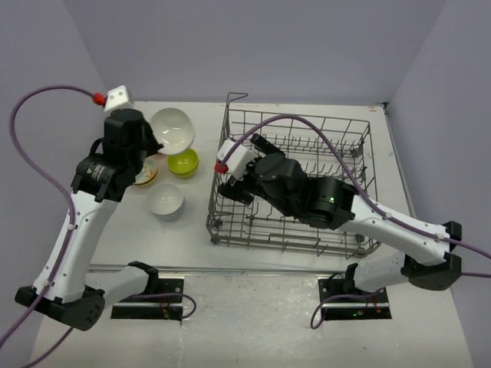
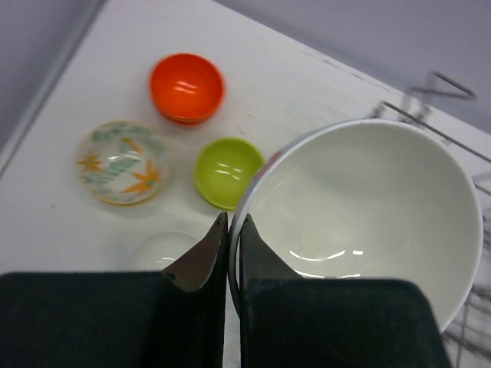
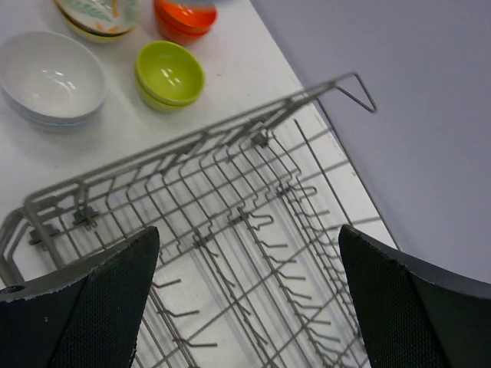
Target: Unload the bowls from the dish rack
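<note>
Meanwhile, a white bowl is pinched at its rim by the closed left hand, left of the dish rack; the right hand is spread wide, empty, over the rack.

White table, dish rack, bowls alongside

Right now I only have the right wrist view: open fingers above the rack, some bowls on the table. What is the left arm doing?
Observer: The left gripper is shut on the rim of a white bowl, one finger inside, one outside.
Reviewer: Where is that bowl?
Observer: Left of the rack, just beyond the green bowls.
Reviewer: Any bowls in the rack?
Observer: None show from above, though the right arm hides the rack's middle.
</note>
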### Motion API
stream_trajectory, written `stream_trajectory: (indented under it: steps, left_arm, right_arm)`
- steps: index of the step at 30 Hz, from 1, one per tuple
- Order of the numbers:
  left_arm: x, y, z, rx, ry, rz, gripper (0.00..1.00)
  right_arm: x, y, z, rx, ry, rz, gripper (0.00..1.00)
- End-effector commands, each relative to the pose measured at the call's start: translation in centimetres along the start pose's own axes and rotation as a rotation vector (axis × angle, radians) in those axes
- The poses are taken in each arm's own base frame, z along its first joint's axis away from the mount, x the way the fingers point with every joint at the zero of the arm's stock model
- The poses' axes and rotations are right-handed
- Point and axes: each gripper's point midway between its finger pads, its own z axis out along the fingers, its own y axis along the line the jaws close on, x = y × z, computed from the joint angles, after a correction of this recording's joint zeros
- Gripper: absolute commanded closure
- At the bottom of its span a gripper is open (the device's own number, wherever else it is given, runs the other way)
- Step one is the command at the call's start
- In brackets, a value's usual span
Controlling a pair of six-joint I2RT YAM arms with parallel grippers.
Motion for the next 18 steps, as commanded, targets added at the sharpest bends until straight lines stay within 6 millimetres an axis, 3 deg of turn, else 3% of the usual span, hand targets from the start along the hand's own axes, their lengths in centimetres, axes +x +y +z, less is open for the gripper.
stream_trajectory:
  steps: [1, 2, 3, 5, 6, 9, 11, 14, 18]
  left_arm:
    - [-2.8, 8.1, 1.7, -0.208, -0.143, -0.203, 1.0]
    - [-1.9, 9.5, 2.4, -0.224, -0.125, -0.221, 1.0]
    - [0.6, 10.5, 3.2, -0.211, -0.072, -0.236, 1.0]
    - [1.2, 12.7, 3.3, -0.219, -0.087, -0.294, 1.0]
    - [3.1, 13.4, 3.8, -0.236, -0.052, -0.301, 1.0]
    - [5.6, 14.1, 4.3, -0.242, -0.026, -0.308, 1.0]
    - [6.7, 14.2, 4.5, -0.237, -0.012, -0.312, 1.0]
    - [10.4, 14.4, 5.8, -0.223, 0.059, -0.31, 1.0]
    - [12.7, 14.5, 7.0, -0.217, 0.125, -0.301, 1.0]
  right_arm:
    - [0.9, -4.8, -3.1, 0.228, -0.02, 0.17, 0.01]
    - [1.3, -5.1, -3.4, 0.256, -0.021, 0.225, 0.01]
    - [2.1, -5.6, -4.2, 0.286, -0.018, 0.258, 0.01]
    - [2.9, -6.5, -5.3, 0.342, -0.024, 0.346, 0.01]
    - [3.8, -6.3, -5.5, 0.345, -0.017, 0.364, 0.01]
    - [4.5, -7.3, -8.2, 0.347, -0.078, 0.472, 0.01]
    - [4.7, -7.1, -8.8, 0.327, -0.103, 0.532, 0.01]
    - [5.1, -6.5, -9.3, 0.289, -0.121, 0.559, 0.01]
    - [5.8, -5.9, -8.7, 0.273, -0.104, 0.558, 0.01]
